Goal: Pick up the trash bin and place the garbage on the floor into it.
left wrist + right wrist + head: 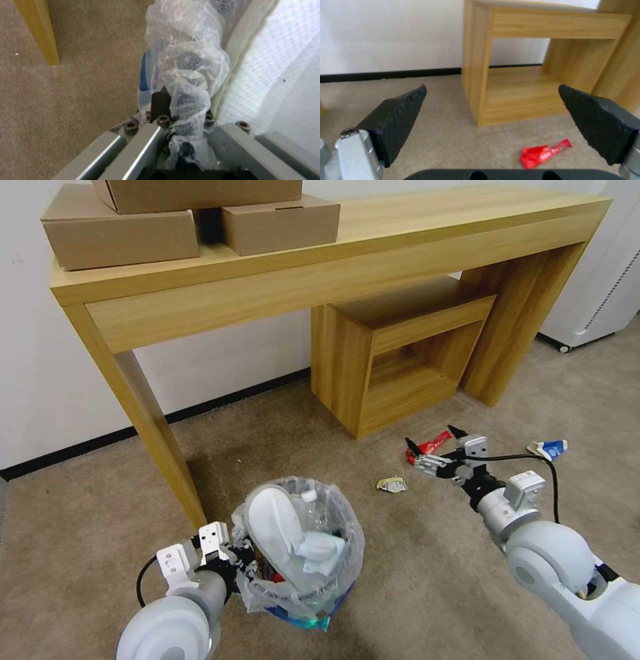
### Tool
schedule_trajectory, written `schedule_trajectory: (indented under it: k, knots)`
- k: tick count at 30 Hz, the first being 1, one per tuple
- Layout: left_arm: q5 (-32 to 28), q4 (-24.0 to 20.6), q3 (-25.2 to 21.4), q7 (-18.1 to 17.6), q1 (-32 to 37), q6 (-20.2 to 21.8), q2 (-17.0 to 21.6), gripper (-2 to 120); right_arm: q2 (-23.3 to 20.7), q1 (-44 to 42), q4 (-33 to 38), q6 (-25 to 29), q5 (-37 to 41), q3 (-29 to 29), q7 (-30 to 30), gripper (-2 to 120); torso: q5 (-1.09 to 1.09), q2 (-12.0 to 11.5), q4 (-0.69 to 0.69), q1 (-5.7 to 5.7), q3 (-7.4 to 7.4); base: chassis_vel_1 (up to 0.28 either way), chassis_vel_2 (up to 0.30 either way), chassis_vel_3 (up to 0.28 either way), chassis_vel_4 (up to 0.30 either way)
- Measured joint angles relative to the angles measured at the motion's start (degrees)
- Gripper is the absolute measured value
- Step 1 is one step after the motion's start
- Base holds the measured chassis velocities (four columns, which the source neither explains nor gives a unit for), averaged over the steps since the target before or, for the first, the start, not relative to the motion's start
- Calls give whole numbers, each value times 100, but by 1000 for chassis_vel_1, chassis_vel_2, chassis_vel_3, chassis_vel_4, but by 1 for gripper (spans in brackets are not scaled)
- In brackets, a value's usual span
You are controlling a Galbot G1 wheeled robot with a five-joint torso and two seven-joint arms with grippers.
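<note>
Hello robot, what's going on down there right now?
Left gripper clamped on trash bin rim. Right gripper open above red wrapper. Nothing in between.

The left wrist view looks along the left gripper (180,120), whose grey metal links and dark bolts fill the near edge. Its jaws are closed on the rim of the trash bin (144,75), with a dark finger (160,103) pressed against the outside and crinkled clear plastic bag (190,72) bunched up between and over them. A strip of blue shows on the bin's wall beneath the plastic. Inside the bin, against the bag, lies a white slipper (266,75) with a dotted textured surface and a paler edge. Beside the bin lies the beige-tan floor (76,100), and a wooden table leg (38,30) stands on it, apart from the bin.
</note>
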Motion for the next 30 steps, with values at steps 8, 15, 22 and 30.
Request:
schedule_trajectory:
  k: [8, 15, 22, 30]
  knots:
    - [-373, -137, -106, -94, -23, 74, 219, 0, 275, 57, -518, 293, -208, 135, 13, 100, 0, 0, 0, 1, 0, 0, 0, 0, 0]
    - [-365, -208, -133, -92, 8, 92, 274, 0, 917, -186, -743, 506, -742, 583, 32, 100, 1, 0, 0, 0, 0, 0, 0, 0, 0]
    - [-247, -263, -64, -39, 56, 102, 335, 0, 1455, -768, -722, 656, -1228, 1219, -117, 100, 0, 0, -1, 0, 0, 0, 0, 0, 0]
    - [-128, -270, 21, 24, 41, 102, 359, 0, 2551, -1034, -578, 697, -1681, 1834, -166, 100, 0, 0, 0, 0, 0, 0, 0, 0, 0]
